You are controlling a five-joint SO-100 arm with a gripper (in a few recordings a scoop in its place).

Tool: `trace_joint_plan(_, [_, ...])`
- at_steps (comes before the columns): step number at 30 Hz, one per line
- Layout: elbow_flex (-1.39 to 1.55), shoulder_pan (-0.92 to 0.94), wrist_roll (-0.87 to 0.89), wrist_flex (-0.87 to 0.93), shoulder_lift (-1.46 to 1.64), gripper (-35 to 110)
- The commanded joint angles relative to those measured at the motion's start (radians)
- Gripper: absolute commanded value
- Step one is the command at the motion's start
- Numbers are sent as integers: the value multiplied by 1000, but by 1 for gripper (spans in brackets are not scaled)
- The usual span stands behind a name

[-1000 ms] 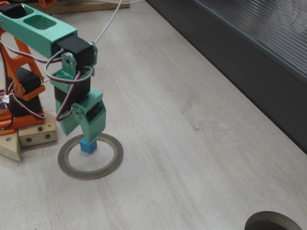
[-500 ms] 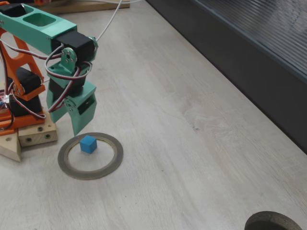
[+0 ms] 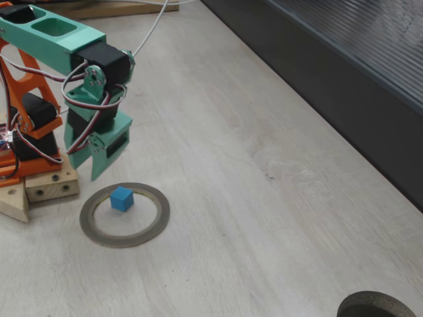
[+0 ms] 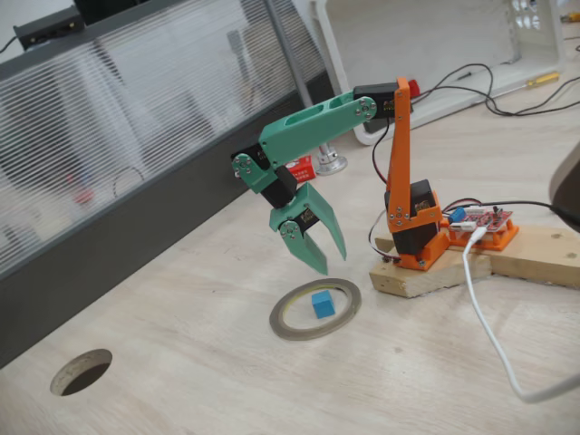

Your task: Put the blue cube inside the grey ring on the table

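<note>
Resting inside the grey ring [image 3: 124,215], blue cube [image 3: 121,198], hand [image 4: 329,256] spread above, empty

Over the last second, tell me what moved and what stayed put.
The gripper moved away from the blue cube and rose, drawing back toward the arm's base. It now hangs open above the far edge of the grey ring, its fingers spread and clear of the cube. The cube sits inside the ring on the table, where it was; the ring has not shifted.
</note>
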Motion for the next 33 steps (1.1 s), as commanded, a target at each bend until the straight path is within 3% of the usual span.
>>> trace_joint_plan(1, [2, 12, 2, 31, 35, 3])
trace_joint_plan(20, [8, 15, 3, 31, 114, 0])
trace_joint_plan(27, [273, 15, 0, 28, 295, 0])
trace_joint_plan(33, [328, 15, 0, 18, 440, 0])
